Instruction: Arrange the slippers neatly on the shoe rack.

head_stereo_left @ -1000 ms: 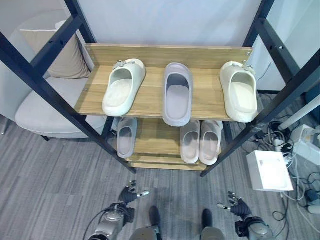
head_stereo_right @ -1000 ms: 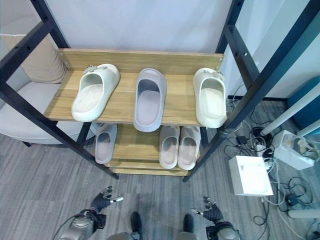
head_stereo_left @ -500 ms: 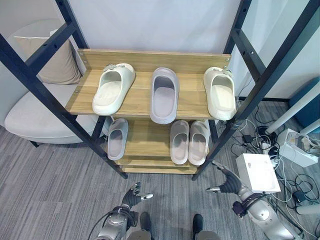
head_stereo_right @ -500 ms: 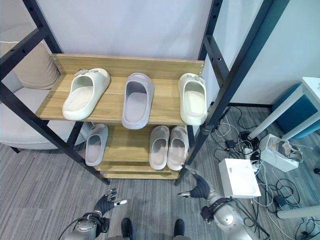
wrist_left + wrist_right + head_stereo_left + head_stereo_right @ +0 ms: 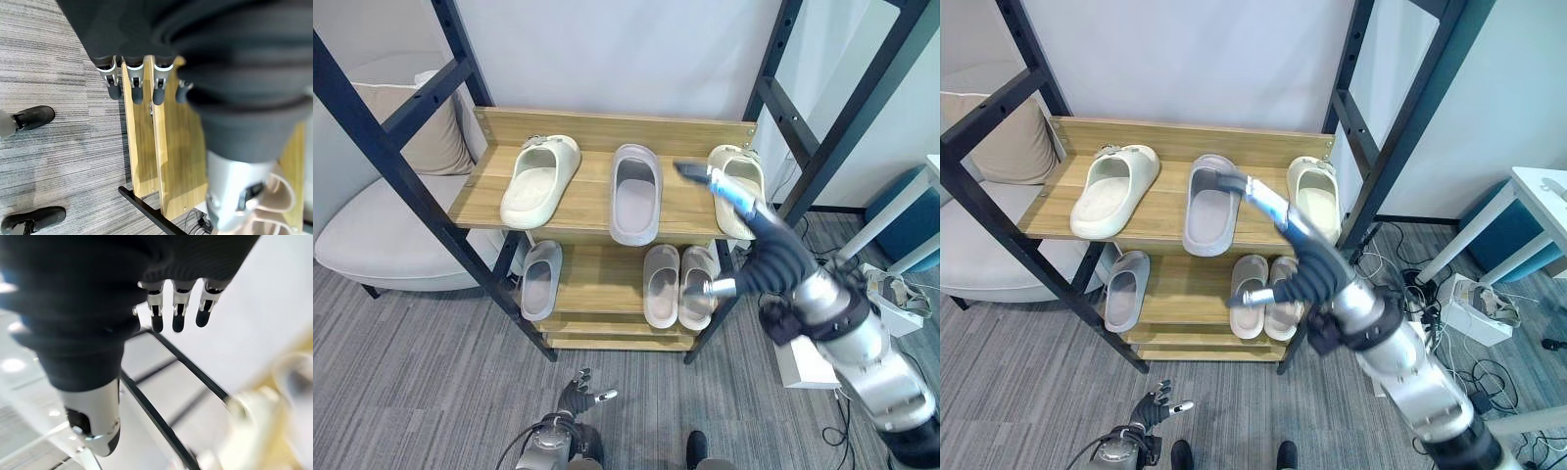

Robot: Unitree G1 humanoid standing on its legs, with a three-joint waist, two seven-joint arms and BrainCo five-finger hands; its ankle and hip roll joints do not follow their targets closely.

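Standing here by the shoe rack [image 5: 607,125] and going left to right: on the top shelf there's a cream slipper [image 5: 539,180] sitting a bit skewed, toe pointing off toward the right. Beside it is a grey slipper [image 5: 634,193], pretty much straight. Then at the far right there's the other cream slipper [image 5: 736,189], up near the black post. On the lower shelf there's a single grey slipper [image 5: 540,279] at the left and a pale pair [image 5: 679,285] side by side to the right.

The left robot hand [image 5: 584,396] hangs low near the floor, fingers loose and spread, holding nothing. The right robot hand [image 5: 759,257] is raised in front of the rack's right side, fingers stretched out straight toward the top shelf and thumb sticking out, also empty.

My guess is it's going for the grey slipper on the top shelf. If so, I'd come in from the open front, staying clear of the post. Get the fingers over the strap and the thumb under the sole edge before closing. Then lift it clear, not drag it, or it'll likely bump a cream one out of line.
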